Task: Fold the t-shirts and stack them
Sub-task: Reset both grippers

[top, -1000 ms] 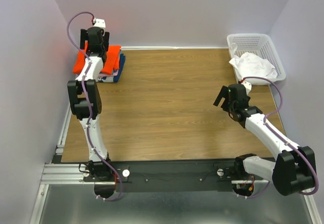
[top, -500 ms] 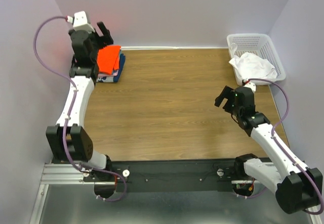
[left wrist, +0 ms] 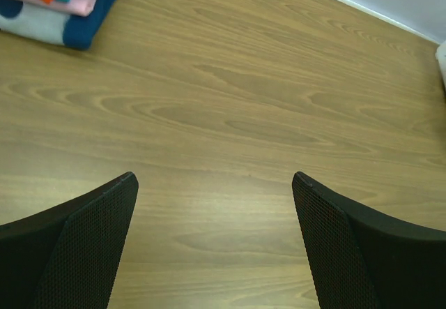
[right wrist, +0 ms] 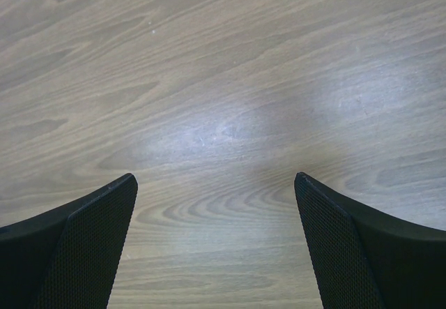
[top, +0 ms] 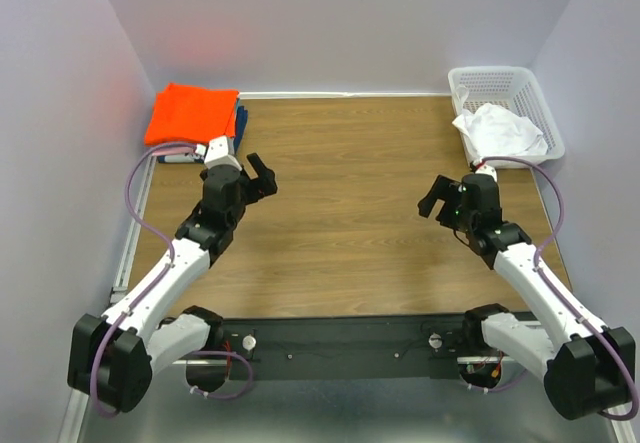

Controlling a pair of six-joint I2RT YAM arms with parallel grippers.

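A stack of folded t-shirts (top: 195,115) lies at the table's far left corner, bright orange-red on top, navy showing at its right edge. The left wrist view catches the stack's (left wrist: 52,5) orange, teal, pink, white and navy layers at top left. A crumpled white t-shirt (top: 498,131) lies in the white lattice basket (top: 505,88). My left gripper (top: 262,175) hovers open over bare wood, down and right of the stack. My right gripper (top: 435,195) is open too, over bare wood left of and nearer than the basket. Both grippers (left wrist: 214,180) (right wrist: 216,180) hold nothing.
The basket stands at the far right corner against the right wall. Walls close the left, back and right sides. A metal rail (top: 125,253) runs along the table's left edge, and the arms' base bar (top: 340,348) spans the near edge.
My left arm has swung away from the stack, down and right toward the table's middle, leaving the orange-red t-shirt on top. The right gripper has shifted only slightly.
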